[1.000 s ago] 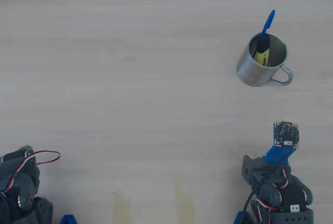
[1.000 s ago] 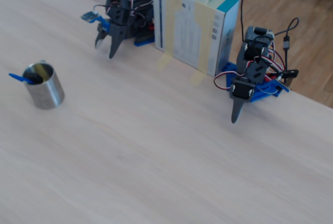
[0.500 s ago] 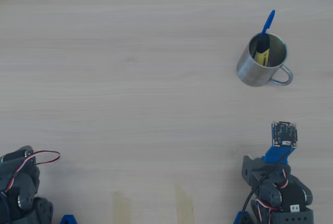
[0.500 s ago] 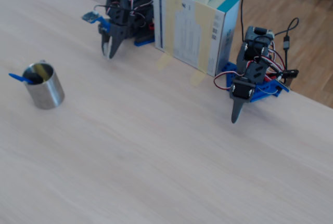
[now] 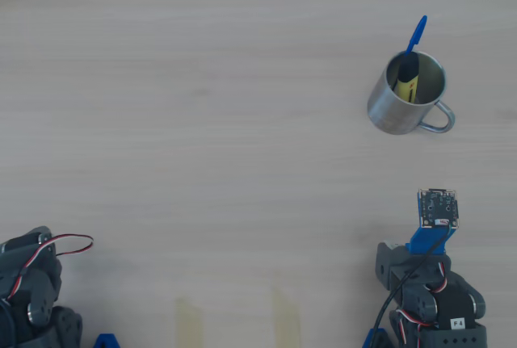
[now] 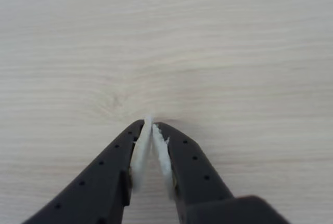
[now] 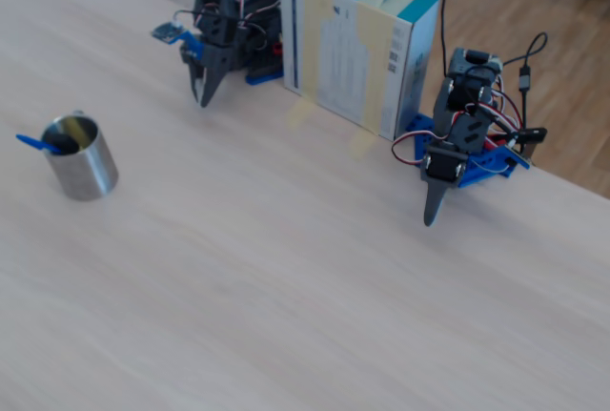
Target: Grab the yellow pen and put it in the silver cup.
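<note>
Sharing the silver cup (image 5: 393,106), yellow pen (image 5: 407,84) and blue pen (image 5: 416,34); pincer (image 6: 151,124) clenched, empty.

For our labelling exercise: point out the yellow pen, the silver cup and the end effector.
yellow pen (image 5: 406,83), overhead view, yellow body inside the cup.
silver cup (image 5: 386,106), overhead view, outer wall.
end effector (image 6: 151,126), wrist view, between the closed fingertips.

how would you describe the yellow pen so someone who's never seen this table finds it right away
On the pale wooden table, find the only shiny metal mug, the silver cup, far from the arm's closed tool. The yellow pen stands inside it, leaning against the wall. It is chunky, yellow and black-capped, unlike the thin blue pen poking out over the rim beside it.
</note>
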`<state>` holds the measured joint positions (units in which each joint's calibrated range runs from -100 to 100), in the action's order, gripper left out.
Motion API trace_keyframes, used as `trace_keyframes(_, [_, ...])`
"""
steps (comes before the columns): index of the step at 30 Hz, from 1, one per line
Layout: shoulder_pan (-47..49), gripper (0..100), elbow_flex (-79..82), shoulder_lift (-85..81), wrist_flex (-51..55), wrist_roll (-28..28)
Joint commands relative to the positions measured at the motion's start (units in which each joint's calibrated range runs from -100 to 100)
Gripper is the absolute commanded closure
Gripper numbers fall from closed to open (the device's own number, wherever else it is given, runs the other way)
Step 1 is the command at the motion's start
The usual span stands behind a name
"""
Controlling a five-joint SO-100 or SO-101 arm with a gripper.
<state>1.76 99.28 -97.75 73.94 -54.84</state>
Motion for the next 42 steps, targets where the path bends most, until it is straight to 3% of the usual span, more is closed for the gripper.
trace_keyframes(1, [-0.19,98,0.54,0.58,1.18,0.33])
trace_keyframes(42, [-0.27,98,0.54,0.58,1.18,0.33])
